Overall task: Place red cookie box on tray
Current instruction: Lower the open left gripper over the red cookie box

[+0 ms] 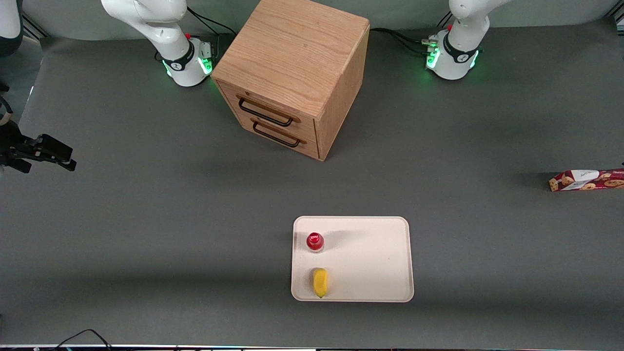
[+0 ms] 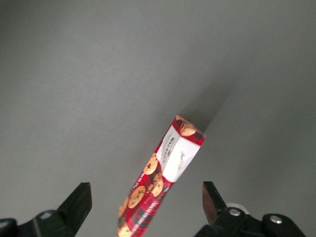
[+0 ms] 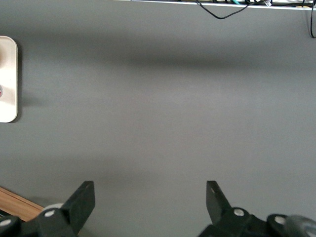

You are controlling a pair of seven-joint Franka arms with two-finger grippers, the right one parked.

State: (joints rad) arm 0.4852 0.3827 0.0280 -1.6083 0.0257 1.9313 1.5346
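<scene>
The red cookie box point(image 1: 587, 180) lies flat on the grey table at the working arm's end, partly cut off by the edge of the front view. The beige tray point(image 1: 370, 258) sits in the middle of the table, nearer the front camera than the box. In the left wrist view my gripper point(image 2: 146, 197) is open, with one finger point(image 2: 79, 200) on each side of the box point(image 2: 168, 168) and not touching it. The box's white patch and cookie pictures face the camera. The gripper itself does not show in the front view.
A small red-capped bottle point(image 1: 315, 242) and a yellow fruit point(image 1: 320, 282) stand on the tray at its side toward the parked arm. A wooden two-drawer cabinet point(image 1: 292, 73) stands farther from the front camera. The tray's edge shows in the right wrist view point(image 3: 7, 79).
</scene>
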